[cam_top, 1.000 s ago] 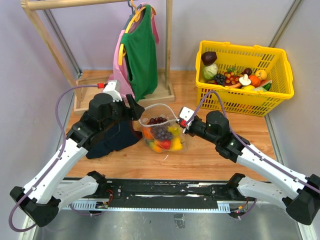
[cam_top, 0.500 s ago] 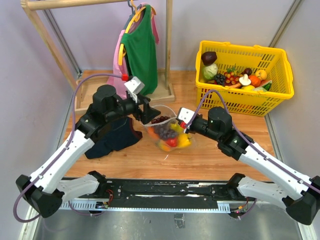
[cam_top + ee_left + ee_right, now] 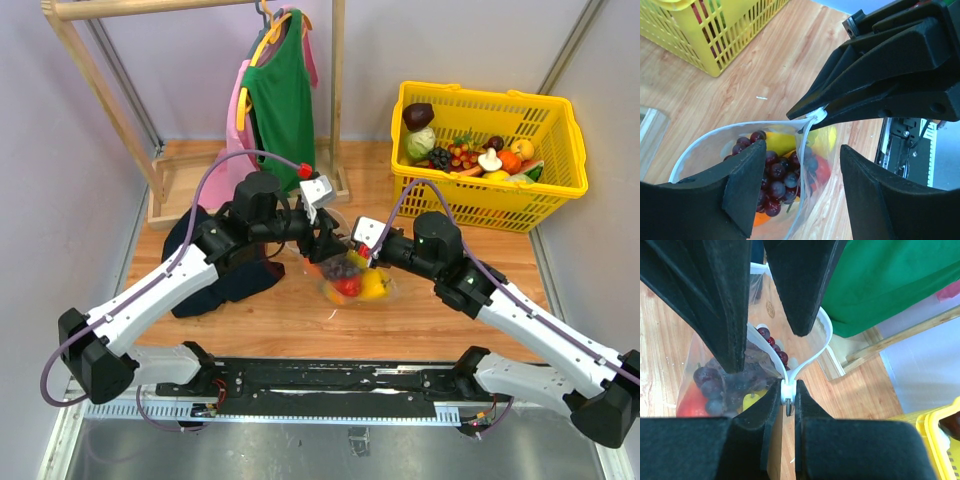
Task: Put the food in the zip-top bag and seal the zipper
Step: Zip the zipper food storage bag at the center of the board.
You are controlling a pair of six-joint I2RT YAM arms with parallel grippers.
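Observation:
The zip-top bag (image 3: 352, 288) lies mid-table with its mouth open. Inside is the food: purple grapes (image 3: 777, 172), a red piece (image 3: 347, 286) and a yellow piece (image 3: 373, 284). My right gripper (image 3: 788, 390) is shut on the white slider (image 3: 816, 114) at one end of the zipper (image 3: 740, 129). My left gripper (image 3: 802, 165) is open. Its two fingers (image 3: 747, 190) straddle the bag's rim just below the slider, without touching it. In the top view the left gripper (image 3: 335, 245) and the right gripper (image 3: 362, 248) meet over the bag.
A yellow basket (image 3: 490, 195) with more toy food stands at the back right. A wooden clothes rack (image 3: 335, 90) with green (image 3: 285, 100) and pink garments stands at the back. A dark navy cloth (image 3: 225, 280) lies left of the bag.
My left arm has swung right, from the bag's left side to beside the right gripper. The bag has shifted right. The right gripper stays shut on the slider.

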